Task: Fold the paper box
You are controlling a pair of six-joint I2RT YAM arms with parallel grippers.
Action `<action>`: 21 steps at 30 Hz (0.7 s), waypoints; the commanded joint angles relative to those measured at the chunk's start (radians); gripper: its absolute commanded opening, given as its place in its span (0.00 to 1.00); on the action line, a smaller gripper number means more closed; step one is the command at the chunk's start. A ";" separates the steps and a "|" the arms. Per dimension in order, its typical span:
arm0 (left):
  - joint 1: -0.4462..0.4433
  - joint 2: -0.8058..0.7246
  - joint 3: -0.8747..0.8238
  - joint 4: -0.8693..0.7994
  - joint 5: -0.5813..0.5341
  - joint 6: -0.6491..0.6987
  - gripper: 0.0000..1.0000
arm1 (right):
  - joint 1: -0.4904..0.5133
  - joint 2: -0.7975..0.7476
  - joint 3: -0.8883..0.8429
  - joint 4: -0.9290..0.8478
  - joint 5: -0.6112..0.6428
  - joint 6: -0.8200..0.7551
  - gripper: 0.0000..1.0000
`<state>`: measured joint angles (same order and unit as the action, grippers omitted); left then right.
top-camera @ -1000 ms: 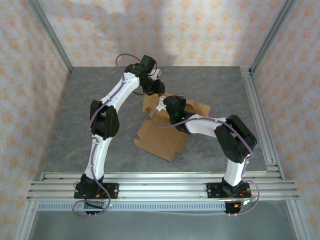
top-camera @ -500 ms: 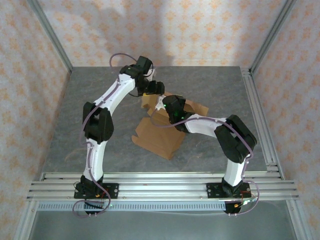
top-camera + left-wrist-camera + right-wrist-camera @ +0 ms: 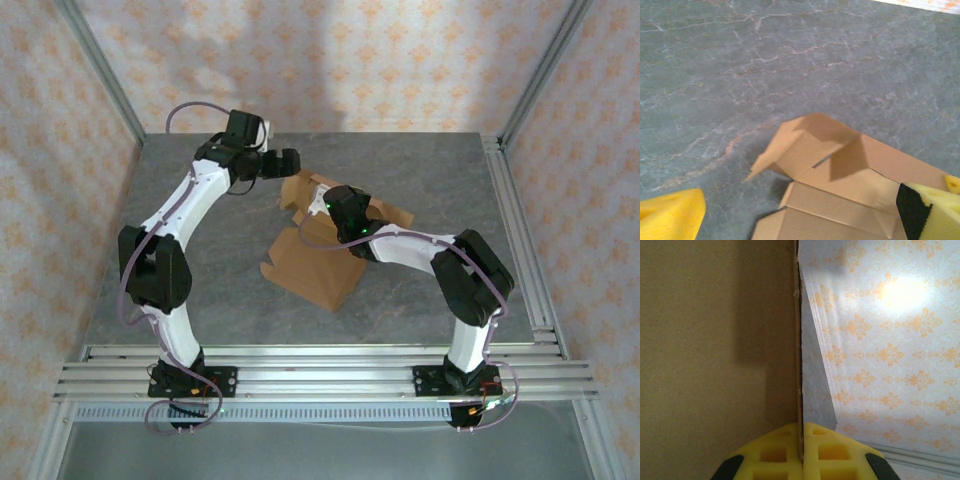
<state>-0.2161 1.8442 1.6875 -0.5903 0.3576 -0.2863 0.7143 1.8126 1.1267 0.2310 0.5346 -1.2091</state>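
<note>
- Top view: the flat brown cardboard paper box (image 3: 312, 268) lies in the middle of the grey stone-look counter (image 3: 200, 230). It is partly folded, and some flaps stand up at its far end. I think the job now is to bend those flaps into walls. To do it well, one side should hold a flap up tight. The other side should push the next flap slowly along its crease so the card does not crush.
- Top view too: the left end effector (image 3: 288, 162) hangs just beside the far flaps, and I cannot tell if it touches them. The right end effector (image 3: 332, 205) sits on a raised flap near the middle of the box.
- Left wrist view: the two yellow foam pads (image 3: 672, 217) of the left end effector (image 3: 800, 222) are spread wide apart and hold nothing. The paper box (image 3: 840, 175) is below them, with one pointy flap bent up over the counter (image 3: 740, 75).
- Right wrist view: the right end effector (image 3: 801, 450) is pressed together. It pinches the thin edge of a cardboard flap of the paper box (image 3: 715, 340). Behind it is a wall with orange flowers (image 3: 880, 340).
</note>
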 commanded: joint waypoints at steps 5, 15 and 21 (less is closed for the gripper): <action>0.169 0.059 -0.047 0.140 0.106 -0.035 1.00 | 0.004 -0.014 -0.039 0.132 0.030 -0.103 0.00; 0.197 0.236 0.011 0.138 0.104 0.073 1.00 | 0.011 -0.029 -0.051 0.162 0.005 -0.099 0.00; 0.181 0.240 -0.038 0.249 0.093 0.136 1.00 | 0.012 -0.049 -0.044 0.114 -0.026 -0.055 0.00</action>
<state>-0.0216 2.1277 1.6630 -0.4305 0.4553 -0.2123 0.7193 1.8107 1.0843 0.3603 0.5259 -1.3025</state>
